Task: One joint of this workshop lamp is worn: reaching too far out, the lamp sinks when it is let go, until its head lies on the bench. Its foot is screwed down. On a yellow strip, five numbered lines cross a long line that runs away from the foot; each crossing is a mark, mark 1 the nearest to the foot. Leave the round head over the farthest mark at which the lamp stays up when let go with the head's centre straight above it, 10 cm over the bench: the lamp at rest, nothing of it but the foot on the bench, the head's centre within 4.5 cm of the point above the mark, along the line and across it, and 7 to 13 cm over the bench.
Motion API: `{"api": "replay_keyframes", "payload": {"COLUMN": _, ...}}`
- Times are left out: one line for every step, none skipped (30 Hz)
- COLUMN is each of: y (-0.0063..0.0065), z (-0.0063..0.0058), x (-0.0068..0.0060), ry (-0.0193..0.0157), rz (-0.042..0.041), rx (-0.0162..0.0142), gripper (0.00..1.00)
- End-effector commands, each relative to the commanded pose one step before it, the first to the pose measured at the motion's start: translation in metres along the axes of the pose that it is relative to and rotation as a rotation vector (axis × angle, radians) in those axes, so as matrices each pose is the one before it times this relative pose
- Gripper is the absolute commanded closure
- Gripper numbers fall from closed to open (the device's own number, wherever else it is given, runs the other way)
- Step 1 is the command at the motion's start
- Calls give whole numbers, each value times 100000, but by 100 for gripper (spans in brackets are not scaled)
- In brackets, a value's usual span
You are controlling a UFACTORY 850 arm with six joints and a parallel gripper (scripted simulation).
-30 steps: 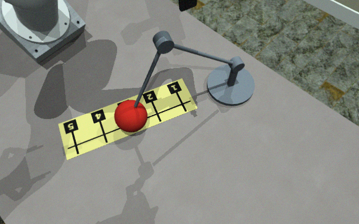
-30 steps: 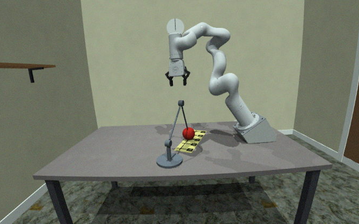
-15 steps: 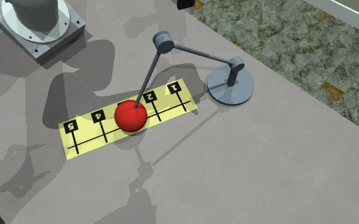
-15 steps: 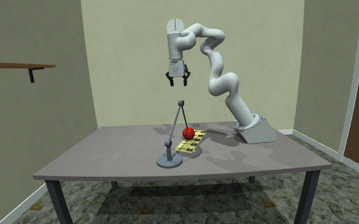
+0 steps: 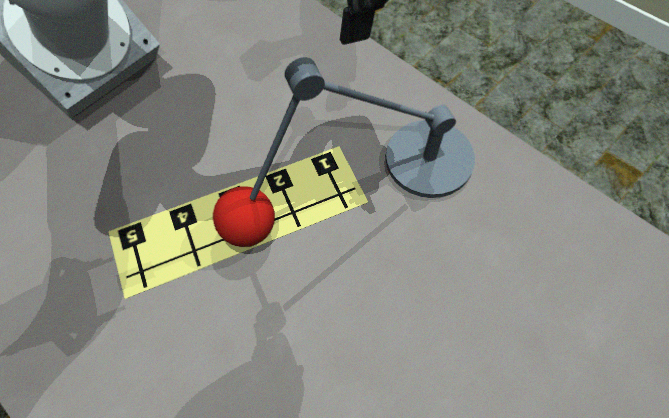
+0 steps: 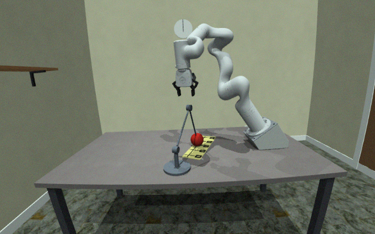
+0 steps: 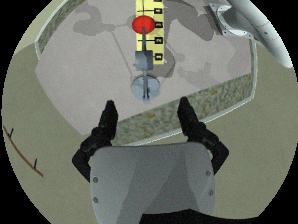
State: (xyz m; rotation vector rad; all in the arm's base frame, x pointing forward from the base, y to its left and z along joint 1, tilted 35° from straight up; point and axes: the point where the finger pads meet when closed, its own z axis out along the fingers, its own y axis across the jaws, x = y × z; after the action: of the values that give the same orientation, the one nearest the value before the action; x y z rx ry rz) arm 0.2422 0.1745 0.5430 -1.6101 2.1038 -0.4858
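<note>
The lamp's round red head (image 5: 243, 216) (image 6: 197, 139) (image 7: 143, 25) hangs over the yellow strip (image 5: 157, 233) (image 6: 195, 153) (image 7: 149, 47). It covers the crossing of mark 3 in the top view and lies beside label 3 in the wrist view. Its exact height is hard to tell. The elbow joint (image 5: 304, 78) (image 6: 189, 107) (image 7: 144, 60) stands high, with one rod down to the head and one to the grey foot (image 5: 453, 176) (image 6: 168, 168). My gripper (image 6: 185, 94) (image 7: 147, 105) is open and empty, pointing down above the elbow, not touching the lamp. The top view shows only one fingertip.
The arm's base (image 5: 118, 67) (image 6: 273, 139) stands on the bench, on the strip's numbered side. The bench edge runs close behind the foot. A wall shelf (image 6: 17, 68) is at the far left of the exterior view. Shadows of arm and lamp cross the bench.
</note>
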Motion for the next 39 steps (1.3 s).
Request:
{"api": "replay_keyframes", "payload": {"y": -141, "z": 1189, "x": -614, "ry": -176, "rz": 54, "rx": 40, "gripper": 0}}
{"api": "replay_keyframes", "payload": {"y": -21, "z": 363, "x": -159, "ry": 0, "rz": 0, "rx": 0, "gripper": 0}}
{"api": "replay_keyframes", "payload": {"y": -21, "z": 363, "x": -159, "ry": 0, "rz": 0, "rx": 0, "gripper": 0}}
{"api": "replay_keyframes", "payload": {"y": 0, "z": 0, "x": 0, "ry": 0, "rz": 0, "rx": 0, "gripper": 0}}
{"api": "replay_keyframes", "payload": {"y": 0, "z": 0, "x": 0, "ry": 0, "rz": 0, "rx": 0, "gripper": 0}}
{"api": "replay_keyframes", "payload": {"y": 3, "z": 253, "x": -26, "ry": 5, "rz": -1, "rx": -1, "gripper": 0}}
{"api": "replay_keyframes", "payload": {"y": 3, "z": 253, "x": -26, "ry": 5, "rz": -1, "rx": -1, "gripper": 0}}
{"api": "replay_keyframes", "payload": {"y": 3, "z": 253, "x": -26, "ry": 5, "rz": -1, "rx": -1, "gripper": 0}}
{"api": "replay_keyframes", "payload": {"y": 3, "z": 253, "x": -26, "ry": 5, "rz": -1, "rx": -1, "gripper": 0}}
{"api": "replay_keyframes", "payload": {"y": 3, "z": 253, "x": -26, "ry": 5, "rz": -1, "rx": -1, "gripper": 0}}
{"api": "replay_keyframes", "payload": {"y": 3, "z": 253, "x": -26, "ry": 5, "rz": -1, "rx": -1, "gripper": 0}}
{"api": "replay_keyframes", "payload": {"y": 3, "z": 253, "x": -26, "ry": 5, "rz": -1, "rx": -1, "gripper": 0}}
{"api": "replay_keyframes", "payload": {"y": 3, "z": 253, "x": -26, "ry": 5, "rz": -1, "rx": -1, "gripper": 0}}
{"api": "replay_keyframes", "payload": {"y": 3, "z": 253, "x": -26, "ry": 5, "rz": -1, "rx": -1, "gripper": 0}}
{"api": "replay_keyframes", "payload": {"y": 3, "z": 253, "x": -26, "ry": 5, "rz": -1, "rx": -1, "gripper": 0}}
{"api": "replay_keyframes", "payload": {"y": 3, "z": 253, "x": -26, "ry": 5, "rz": -1, "rx": -1, "gripper": 0}}
{"api": "replay_keyframes", "payload": {"y": 3, "z": 253, "x": -26, "ry": 5, "rz": -1, "rx": -1, "gripper": 0}}
{"api": "replay_keyframes", "payload": {"y": 3, "z": 253, "x": -27, "ry": 5, "rz": -1, "rx": -1, "gripper": 0}}
{"api": "replay_keyframes", "payload": {"y": 3, "z": 253, "x": -27, "ry": 5, "rz": -1, "rx": -1, "gripper": 0}}
{"api": "replay_keyframes", "payload": {"y": 3, "z": 253, "x": -27, "ry": 5, "rz": -1, "rx": -1, "gripper": 0}}
{"api": "replay_keyframes", "payload": {"y": 0, "z": 0, "x": 0, "ry": 0, "rz": 0, "rx": 0, "gripper": 0}}
{"api": "replay_keyframes", "payload": {"y": 0, "z": 0, "x": 0, "ry": 0, "rz": 0, "rx": 0, "gripper": 0}}
{"api": "replay_keyframes", "payload": {"y": 0, "z": 259, "x": -35, "ry": 2, "rz": 0, "rx": -1, "gripper": 0}}
{"api": "replay_keyframes", "payload": {"y": 0, "z": 259, "x": -35, "ry": 2, "rz": 0, "rx": -1, "gripper": 0}}
{"api": "replay_keyframes", "payload": {"y": 0, "z": 259, "x": -35, "ry": 2, "rz": 0, "rx": -1, "gripper": 0}}
{"api": "replay_keyframes", "payload": {"y": 0, "z": 259, "x": -35, "ry": 2, "rz": 0, "rx": -1, "gripper": 0}}
{"api": "replay_keyframes", "payload": {"y": 0, "z": 259, "x": -35, "ry": 2, "rz": 0, "rx": -1, "gripper": 0}}
{"api": "replay_keyframes", "payload": {"y": 0, "z": 259, "x": -35, "ry": 2, "rz": 0, "rx": -1, "gripper": 0}}
{"api": "replay_keyframes", "payload": {"y": 0, "z": 259, "x": -35, "ry": 2, "rz": 0, "rx": -1, "gripper": 0}}
{"api": "replay_keyframes", "payload": {"y": 0, "z": 259, "x": -35, "ry": 2, "rz": 0, "rx": -1, "gripper": 0}}
{"api": "replay_keyframes", "payload": {"y": 0, "z": 259, "x": -35, "ry": 2, "rz": 0, "rx": -1, "gripper": 0}}
{"api": "replay_keyframes", "payload": {"y": 0, "z": 259, "x": -35, "ry": 2, "rz": 0, "rx": -1, "gripper": 0}}
{"api": "replay_keyframes", "payload": {"y": 0, "z": 259, "x": -35, "ry": 2, "rz": 0, "rx": -1, "gripper": 0}}
{"api": "replay_keyframes", "payload": {"y": 0, "z": 259, "x": -35, "ry": 2, "rz": 0, "rx": -1, "gripper": 0}}
{"api": "replay_keyframes", "payload": {"y": 0, "z": 259, "x": -35, "ry": 2, "rz": 0, "rx": -1, "gripper": 0}}
{"api": "replay_keyframes", "payload": {"y": 0, "z": 259, "x": -35, "ry": 2, "rz": 0, "rx": -1, "gripper": 0}}
{"api": "replay_keyframes", "payload": {"y": 0, "z": 259, "x": -35, "ry": 2, "rz": 0, "rx": -1, "gripper": 0}}
{"api": "replay_keyframes", "payload": {"y": 0, "z": 0, "x": 0, "ry": 0, "rz": 0, "rx": 0, "gripper": 0}}
{"api": "replay_keyframes", "payload": {"y": 0, "z": 0, "x": 0, "ry": 0, "rz": 0, "rx": 0, "gripper": 0}}
